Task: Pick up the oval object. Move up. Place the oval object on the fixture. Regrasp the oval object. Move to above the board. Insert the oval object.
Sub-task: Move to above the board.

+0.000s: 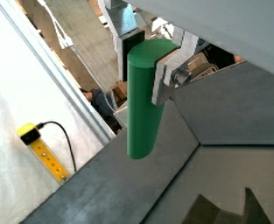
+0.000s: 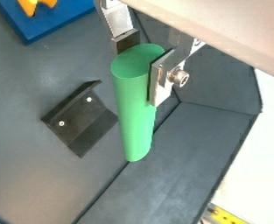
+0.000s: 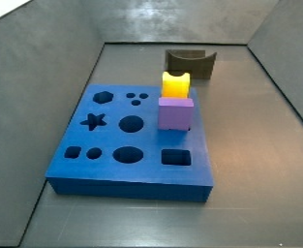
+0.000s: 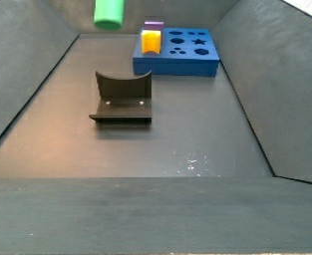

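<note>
High gripper (image 2: 149, 58) clamps oval object (image 2: 132, 105).

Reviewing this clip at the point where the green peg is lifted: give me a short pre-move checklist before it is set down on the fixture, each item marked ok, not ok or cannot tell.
1. Grip: the gripper is shut on the oval object, silver fingers against its upper part in both wrist views. Ok.
2. Peg clear of the floor: it hangs high, only its lower end showing at the top edge of a side view. Ok.
3. Fixture free: nothing sits in its notch. Ok.
4. Peg lined up over the fixture: in a wrist view the fixture lies off to the side. Not ok.
5. Board out of the way: it lies apart from the fixture, carrying the yellow block and purple cube. Ok.
6. Grip firmness: cannot tell.
</note>
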